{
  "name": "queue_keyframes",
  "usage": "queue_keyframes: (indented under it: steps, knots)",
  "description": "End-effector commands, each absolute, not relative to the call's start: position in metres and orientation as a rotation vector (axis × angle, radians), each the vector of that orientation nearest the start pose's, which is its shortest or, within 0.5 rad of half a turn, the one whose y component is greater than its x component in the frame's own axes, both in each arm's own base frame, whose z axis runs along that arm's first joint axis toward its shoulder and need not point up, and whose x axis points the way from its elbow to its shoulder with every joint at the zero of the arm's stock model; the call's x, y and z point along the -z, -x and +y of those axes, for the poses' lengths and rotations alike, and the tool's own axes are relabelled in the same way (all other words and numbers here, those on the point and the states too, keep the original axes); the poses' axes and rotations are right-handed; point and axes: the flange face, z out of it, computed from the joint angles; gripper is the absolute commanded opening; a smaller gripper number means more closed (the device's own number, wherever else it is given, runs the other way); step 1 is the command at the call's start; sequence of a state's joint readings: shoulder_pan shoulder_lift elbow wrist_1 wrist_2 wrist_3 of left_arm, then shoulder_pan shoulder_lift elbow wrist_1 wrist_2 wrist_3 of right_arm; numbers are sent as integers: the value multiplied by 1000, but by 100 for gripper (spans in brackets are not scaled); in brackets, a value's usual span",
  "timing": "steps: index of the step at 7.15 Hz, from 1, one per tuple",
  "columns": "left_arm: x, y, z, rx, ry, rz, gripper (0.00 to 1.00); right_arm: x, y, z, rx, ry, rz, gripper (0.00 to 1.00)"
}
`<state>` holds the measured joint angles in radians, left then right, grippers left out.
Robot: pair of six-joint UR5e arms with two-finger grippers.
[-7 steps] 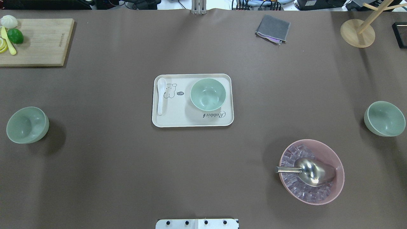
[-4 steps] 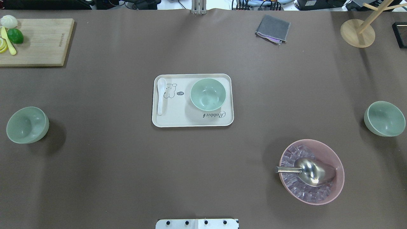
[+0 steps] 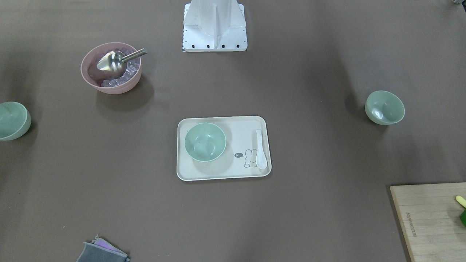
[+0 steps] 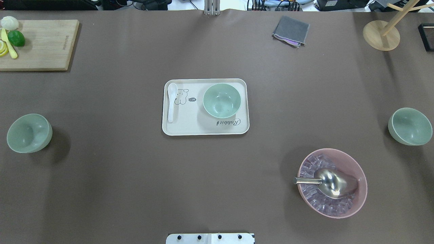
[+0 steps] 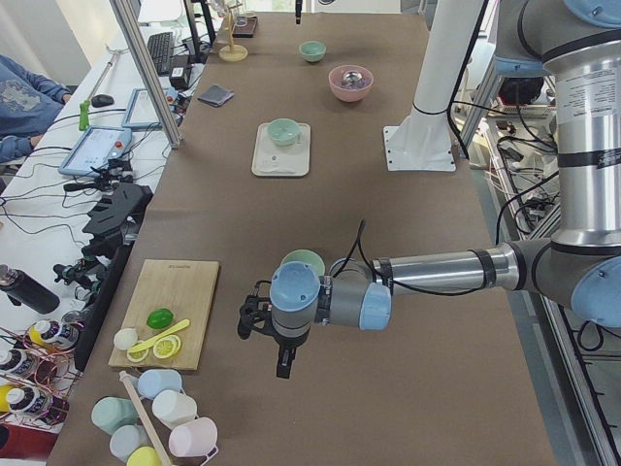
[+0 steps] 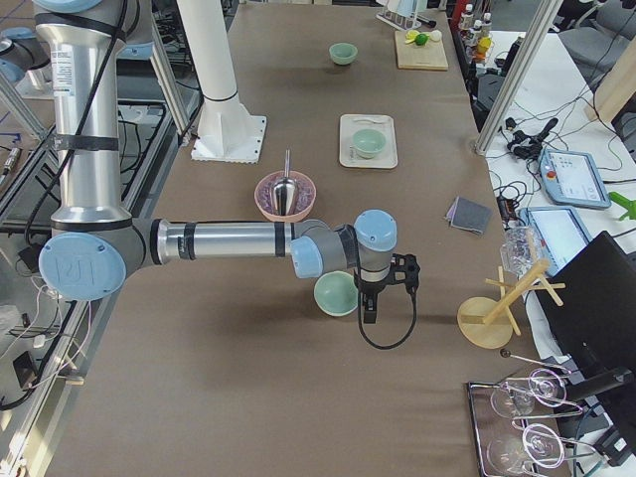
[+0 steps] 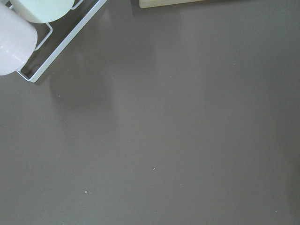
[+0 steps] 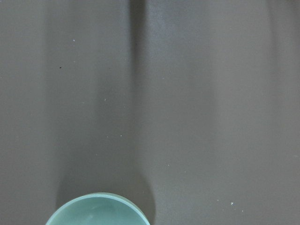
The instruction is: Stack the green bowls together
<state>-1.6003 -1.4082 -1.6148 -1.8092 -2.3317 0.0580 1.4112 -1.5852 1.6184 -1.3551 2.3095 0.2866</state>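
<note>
Brown matte cloth covers the table, and nothing on it has shifted since a second ago. Three smooth, round, pale green bowls stand well apart. The left bowl sits near the left edge, the middle bowl on a cream, round-cornered tray with a white spoon, and the right bowl near the right edge. The left gripper and right gripper show only from the side, so I cannot tell how wide either claw stands. A pink bowl holds clear cubes and a shiny metal scoop.
</note>
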Motion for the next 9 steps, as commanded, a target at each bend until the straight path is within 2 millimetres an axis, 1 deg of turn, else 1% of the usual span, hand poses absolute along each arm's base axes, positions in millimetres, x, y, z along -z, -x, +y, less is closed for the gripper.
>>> queue_keyframes:
  steps: [1, 2, 3, 4, 5, 6, 7, 8, 9]
  knots:
    - [-680, 77, -429, -76, -160, 754, 98, -626, 15, -504, -32, -61, -765, 100]
    - [-681, 77, -429, -75, -158, 755, 97, -628, 13, -500, -32, -62, -762, 100]
    - [-675, 74, -429, -82, -168, 791, 97, -626, 14, -503, -37, -64, -759, 100]
    - [-668, 70, -428, -65, -161, 866, 98, -618, 16, -505, -28, -70, -777, 100]
    - [-666, 68, -428, -49, -154, 876, 98, -615, 37, -506, 14, -64, -783, 100]
    - [-665, 67, -428, -40, -145, 882, 98, -611, 52, -504, 59, -105, -797, 100]
    - [-658, 44, -433, -1, -97, 906, 98, -621, 62, -499, 61, -89, -804, 100]
    - [-646, 26, -437, 14, -109, 911, 98, -638, 73, -489, 76, -52, -797, 100]
    - [-645, 11, -436, 45, -82, 918, 98, -649, 77, -477, 90, -42, -798, 100]
